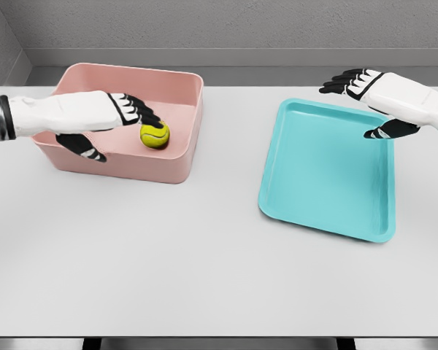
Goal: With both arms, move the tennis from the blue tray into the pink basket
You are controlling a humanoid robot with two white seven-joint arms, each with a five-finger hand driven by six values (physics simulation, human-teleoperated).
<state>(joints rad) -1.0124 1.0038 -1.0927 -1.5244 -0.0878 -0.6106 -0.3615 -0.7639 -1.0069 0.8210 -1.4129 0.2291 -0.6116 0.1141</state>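
A yellow tennis ball [155, 135] lies inside the pink basket [182, 164] at the table's left, near the basket's right wall. My left hand [120, 122] hovers over the basket just left of the ball, fingers spread and holding nothing; its fingertips [147, 114] sit right above the ball. The blue tray [325, 197] lies on the right half of the table with nothing in it. My right hand [365, 102] hangs over the tray's far right corner, fingers relaxed and open, grasping nothing.
The white table [204, 270] stretches wide in front of the basket and tray. A grey wall [233, 29] runs along behind the table's far edge.
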